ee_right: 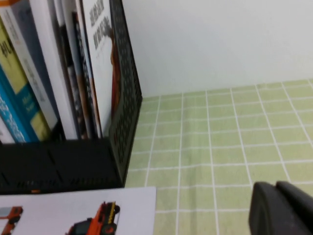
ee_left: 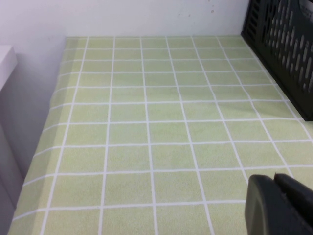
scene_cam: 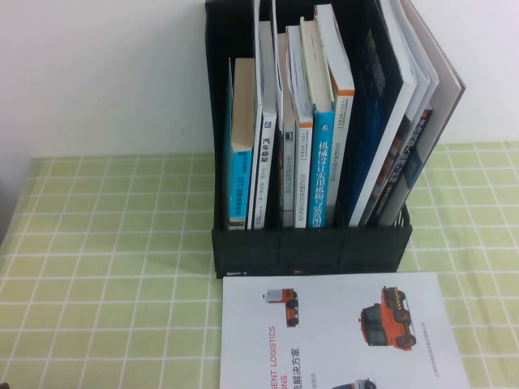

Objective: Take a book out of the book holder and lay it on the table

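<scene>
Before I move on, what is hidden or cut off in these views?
- Book lying on the table: near end cut off by the high view's edge.
- Book holder: top cropped.
- Left gripper and right gripper: only a dark corner in each wrist view, well above the table; absent from the high view.

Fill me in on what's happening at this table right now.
Nothing is being handled right now. The book lies flat on the table, truck cover up, just in front of the book holder, which holds other books upright. The left gripper hangs over bare cloth beside the holder; the right gripper hangs on the holder's other side. Neither holds anything.
</scene>
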`<state>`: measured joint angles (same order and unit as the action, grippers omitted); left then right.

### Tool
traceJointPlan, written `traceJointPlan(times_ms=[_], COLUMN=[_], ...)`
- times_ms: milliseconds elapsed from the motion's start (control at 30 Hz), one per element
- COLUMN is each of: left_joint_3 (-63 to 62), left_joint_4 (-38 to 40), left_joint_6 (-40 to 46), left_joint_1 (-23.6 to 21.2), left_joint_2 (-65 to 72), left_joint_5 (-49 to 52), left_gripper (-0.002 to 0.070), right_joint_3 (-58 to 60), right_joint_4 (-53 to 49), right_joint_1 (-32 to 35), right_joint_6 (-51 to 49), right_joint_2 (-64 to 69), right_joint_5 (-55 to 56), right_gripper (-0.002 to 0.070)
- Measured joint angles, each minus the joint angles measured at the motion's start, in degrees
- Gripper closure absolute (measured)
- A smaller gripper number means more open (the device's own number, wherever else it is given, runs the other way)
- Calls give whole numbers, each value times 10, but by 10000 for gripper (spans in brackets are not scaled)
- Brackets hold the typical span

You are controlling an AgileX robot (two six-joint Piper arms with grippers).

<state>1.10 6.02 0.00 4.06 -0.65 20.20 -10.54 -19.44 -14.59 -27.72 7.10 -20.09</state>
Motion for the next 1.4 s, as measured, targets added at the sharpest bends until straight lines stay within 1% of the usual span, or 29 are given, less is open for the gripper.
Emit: traceJointPlan(times_ms=[100,300,467,767,900,1133,1400], left_joint_3=[0,0,0,0,0,0,0], left_joint_4=[0,0,0,0,0,0,0], left_joint_6=[0,0,0,0,0,0,0], left_joint_1=[0,0,0,0,0,0,0], left_joint_2=[0,0,-1,-1,-1,-1,-1], left_joint_5=[0,0,0,0,0,0,0], left_gripper=[678,678,678,678,678,678,678], right_joint_3=[45,115,121,121,121,120,120], right_joint_4=[38,47,48,48,48,48,48], right_joint_1=[27,71,110,119,123,165,166], right_joint_6=[42,80,97,161,165,166,167], right_joint_2=[-23,-67,-76,-76,-76,-76,-76], right_joint_5=[14,23,-9,-16,-16,-17,-17], right_gripper=[678,678,678,678,678,678,678])
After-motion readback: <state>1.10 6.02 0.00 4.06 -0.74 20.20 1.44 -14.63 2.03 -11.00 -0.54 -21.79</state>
